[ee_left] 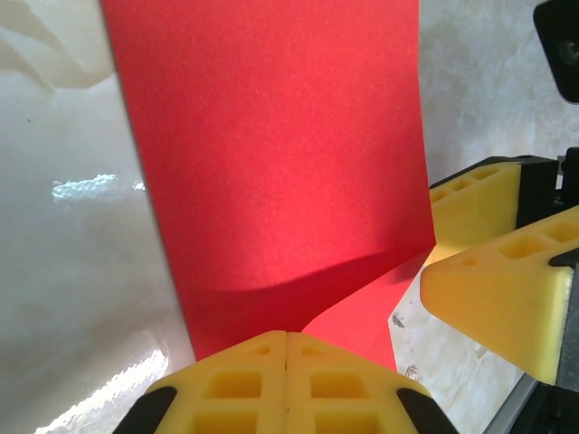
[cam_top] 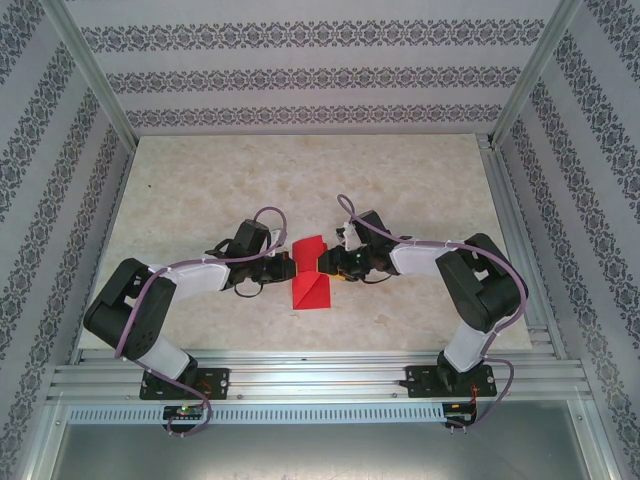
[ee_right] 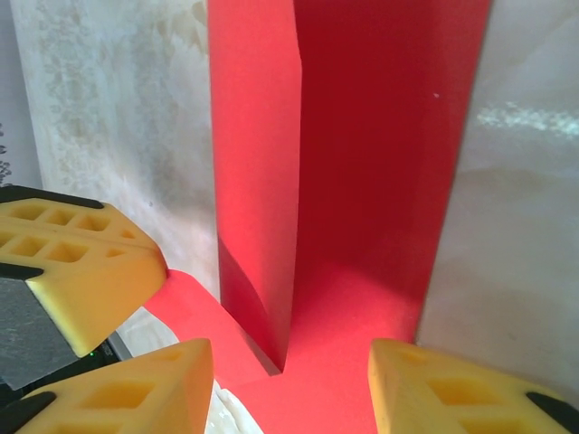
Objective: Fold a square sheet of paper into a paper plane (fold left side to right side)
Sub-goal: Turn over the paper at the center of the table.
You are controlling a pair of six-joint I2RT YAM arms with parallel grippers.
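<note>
Top view: the red paper sheet (cam_top: 308, 278), partly folded with one flap raised, lies mid-bench between the left pincer (cam_top: 284, 268) and the right pincer (cam_top: 332, 264), both close against it. The bench (cam_top: 200, 180) is pale and marbled, and floral-striped wallpaper (cam_top: 300, 80) covers the surrounding walls.

Left wrist view: the left pincer's yellow pads (ee_left: 244, 389) meet, clamping the sheet's edge.

Right wrist view: the right pincer gapes, and the red paper lies between its spread fingers (ee_right: 452, 389).

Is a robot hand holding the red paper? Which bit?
Yes: the left gripper pinches the red paper by one edge. The right gripper is open.
</note>
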